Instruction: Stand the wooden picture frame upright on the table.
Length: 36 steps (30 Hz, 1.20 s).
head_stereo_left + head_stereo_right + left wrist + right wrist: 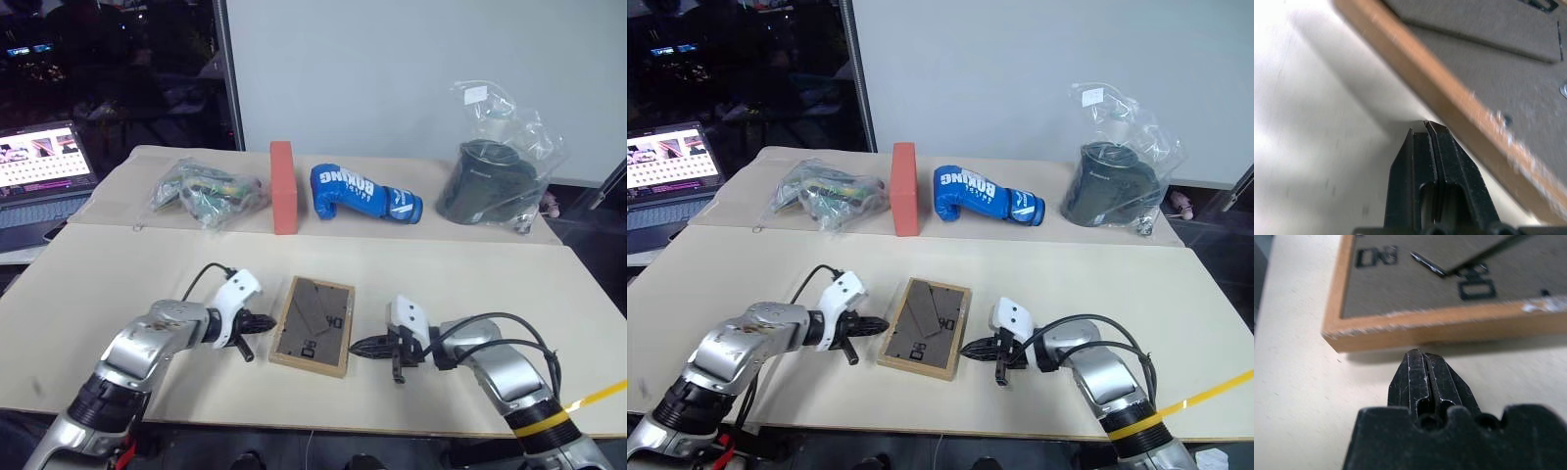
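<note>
A pale beige two-panel surface (118, 284) carries a small light-wood picture frame (313, 325) lying flat near its front edge, grey-brown backing board and easel leg facing up. The left claw (266, 321), pinched closed and empty, sits just beside the frame's left edge; the right claw (357, 347), likewise closed on nothing, points at its right edge.

Right gripper (1422, 354) has its two black fingers pressed together, tip low over the pale table (1298, 396), just short of the picture frame (1449, 289). Frame lies flat, grey-brown back up, with black hardware and a leg on the board, wooden edge facing the fingertips.
</note>
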Available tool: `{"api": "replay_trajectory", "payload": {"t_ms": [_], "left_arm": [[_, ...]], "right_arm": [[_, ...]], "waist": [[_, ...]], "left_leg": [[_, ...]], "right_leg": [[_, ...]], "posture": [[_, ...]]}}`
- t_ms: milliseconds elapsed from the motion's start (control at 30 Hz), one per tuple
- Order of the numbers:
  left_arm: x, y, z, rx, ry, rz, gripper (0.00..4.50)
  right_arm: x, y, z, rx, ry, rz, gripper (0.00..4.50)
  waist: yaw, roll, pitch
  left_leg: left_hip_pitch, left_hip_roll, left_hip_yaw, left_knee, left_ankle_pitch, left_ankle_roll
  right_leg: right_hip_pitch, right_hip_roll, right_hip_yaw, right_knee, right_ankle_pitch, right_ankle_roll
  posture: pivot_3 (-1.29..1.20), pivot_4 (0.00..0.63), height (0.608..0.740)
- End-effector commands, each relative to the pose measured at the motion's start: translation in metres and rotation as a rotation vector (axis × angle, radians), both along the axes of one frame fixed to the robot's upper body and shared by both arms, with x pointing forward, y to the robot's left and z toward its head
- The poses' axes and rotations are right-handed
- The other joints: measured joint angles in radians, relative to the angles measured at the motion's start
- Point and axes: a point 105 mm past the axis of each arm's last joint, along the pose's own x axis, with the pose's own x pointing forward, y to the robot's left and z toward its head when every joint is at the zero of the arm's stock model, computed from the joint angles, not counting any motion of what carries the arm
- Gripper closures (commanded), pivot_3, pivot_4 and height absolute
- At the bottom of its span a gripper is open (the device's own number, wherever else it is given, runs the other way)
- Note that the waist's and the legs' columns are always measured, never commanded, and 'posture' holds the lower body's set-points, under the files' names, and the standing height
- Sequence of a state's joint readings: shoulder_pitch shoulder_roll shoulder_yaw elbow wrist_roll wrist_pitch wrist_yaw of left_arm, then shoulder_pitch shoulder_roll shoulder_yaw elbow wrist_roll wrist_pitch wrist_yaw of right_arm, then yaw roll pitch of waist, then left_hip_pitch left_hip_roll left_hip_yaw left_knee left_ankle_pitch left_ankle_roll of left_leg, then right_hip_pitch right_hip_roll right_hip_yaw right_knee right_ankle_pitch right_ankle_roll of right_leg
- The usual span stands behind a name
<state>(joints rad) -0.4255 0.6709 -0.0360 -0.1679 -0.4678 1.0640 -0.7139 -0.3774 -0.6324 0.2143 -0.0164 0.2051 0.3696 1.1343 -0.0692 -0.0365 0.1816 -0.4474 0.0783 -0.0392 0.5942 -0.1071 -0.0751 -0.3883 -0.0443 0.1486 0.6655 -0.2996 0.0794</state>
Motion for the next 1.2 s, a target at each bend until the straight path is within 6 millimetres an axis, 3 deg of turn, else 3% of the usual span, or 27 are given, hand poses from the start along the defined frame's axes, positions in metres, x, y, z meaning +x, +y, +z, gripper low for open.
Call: {"api": "replay_trajectory", "payload": {"t_ms": [33,133,400,600,733,833,1033,1067,1200], "left_arm": [[0.001,0.029,0.035,-0.301,0.171,0.177,3.92],[-0.007,0.023,0.053,-0.569,0.316,0.11,2.94],[-0.024,-0.022,0.018,-0.634,0.541,0.019,0.03],[-0.038,-0.056,-0.014,-0.748,0.73,0.017,0.03],[-0.049,-0.075,-0.02,-0.764,0.778,-0.016,0.03],[-0.052,-0.078,-0.025,-0.756,0.801,0.002,0.03],[-0.049,-0.06,-0.02,-0.764,0.776,0.069,0.03],[-0.047,-0.056,-0.019,-0.771,0.775,0.084,0.57],[-0.045,-0.051,-0.014,-0.791,0.78,0.092,1.93]], "right_arm": [[0.013,-0.021,0.02,-0.01,-0.082,-0.046,4.5],[0.016,-0.026,0.022,-0.007,-0.089,-0.048,4.5],[0.016,-0.014,0.016,-0.004,-0.096,-0.009,4.5],[0.011,0.008,0.016,0.064,-0.091,0.018,4.5],[0.012,0.014,0.017,0.076,-0.1,0.012,4.5],[0.012,0.015,0.017,0.075,-0.099,0.011,4.5],[0.01,0.007,0.013,0.056,-0.09,-0.008,4.5],[0.01,0.007,0.013,0.055,-0.089,-0.01,4.5],[0.011,0.006,0.014,0.054,-0.091,-0.014,4.5]], "waist": [[0.001,0.0,0.0],[0.0,0.0,0.0],[0.001,0.0,0.0],[0.004,0.0,-0.001],[0.013,0.001,-0.003],[0.024,0.001,-0.003],[0.022,0.001,-0.004],[0.021,0.001,-0.004],[0.015,0.001,-0.004]], "left_leg": [[0.0,0.0,0.0,0.0,0.0,0.0],[-0.002,0.0,-0.002,0.0,0.0,0.0],[-0.003,0.0,-0.006,0.0,0.0,0.0],[-0.003,-0.001,-0.008,0.001,0.0,-0.001],[-0.003,-0.002,-0.008,0.001,0.0,-0.001],[-0.003,-0.003,-0.008,0.001,0.0,-0.001],[-0.003,-0.002,-0.009,0.001,0.0,-0.001],[-0.003,-0.002,-0.009,0.001,0.0,-0.001],[-0.002,-0.002,-0.01,0.0,0.0,-0.001]], "right_leg": [[0.0,0.0,0.0,0.0,-0.001,0.002],[0.0,0.0,-0.002,-0.001,-0.002,0.003],[0.0,0.0,-0.005,0.0,0.002,-0.004],[0.001,0.0,-0.006,0.001,0.002,-0.004],[0.002,-0.001,-0.006,0.0,0.003,-0.004],[0.003,-0.001,-0.006,-0.001,0.003,-0.004],[0.002,-0.001,-0.007,-0.001,0.003,-0.004],[0.002,-0.001,-0.006,0.0,0.003,-0.005],[0.001,-0.001,-0.006,0.0,0.003,-0.005]], "posture": [[0.0,0.15,0.714],[0.0,0.15,0.714],[0.0,0.15,0.714],[0.0,0.15,0.714],[0.0,0.15,0.714],[0.0,0.15,0.714],[0.0,0.15,0.714],[0.0,0.15,0.714],[0.0,0.15,0.714]]}}
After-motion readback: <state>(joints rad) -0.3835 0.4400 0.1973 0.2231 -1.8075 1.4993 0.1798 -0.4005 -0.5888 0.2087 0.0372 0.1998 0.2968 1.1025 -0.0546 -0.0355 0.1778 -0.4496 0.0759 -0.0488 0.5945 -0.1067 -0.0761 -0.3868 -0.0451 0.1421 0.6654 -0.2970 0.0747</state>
